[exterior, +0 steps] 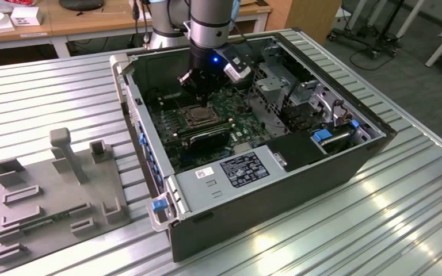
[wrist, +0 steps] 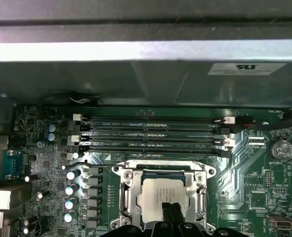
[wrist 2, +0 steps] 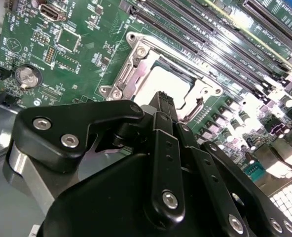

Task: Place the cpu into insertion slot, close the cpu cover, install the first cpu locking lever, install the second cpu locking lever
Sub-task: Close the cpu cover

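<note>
The pale silvery cpu (wrist: pixel 153 192) lies flat in the insertion slot (exterior: pixel 198 118) on the green board inside the open computer case. The silvery cpu cover (wrist: pixel 127 195) lies down around it as a frame, with the chip showing through its cut-out. In the second wrist view the cpu (wrist 2: pixel 161 81) and the cpu cover (wrist 2: pixel 136 61) sit just past my fingertips. My gripper (wrist: pixel 169 210) hovers over the chip's near edge, shut, with nothing between its fingers (wrist 2: pixel 161 101). In the exterior view the gripper (exterior: pixel 196 86) hangs inside the case above the socket. I cannot tell how the locking levers stand.
Long black memory slots (wrist: pixel 151 133) run beside the socket, towards the case wall (wrist: pixel 136 49). A row of capacitors (wrist: pixel 71 192) and a coin battery (wrist: pixel 280 149) flank it. Drive cages (exterior: pixel 282 86) stand at the exterior view's right. A grey fixture plate (exterior: pixel 52 195) lies on the table outside.
</note>
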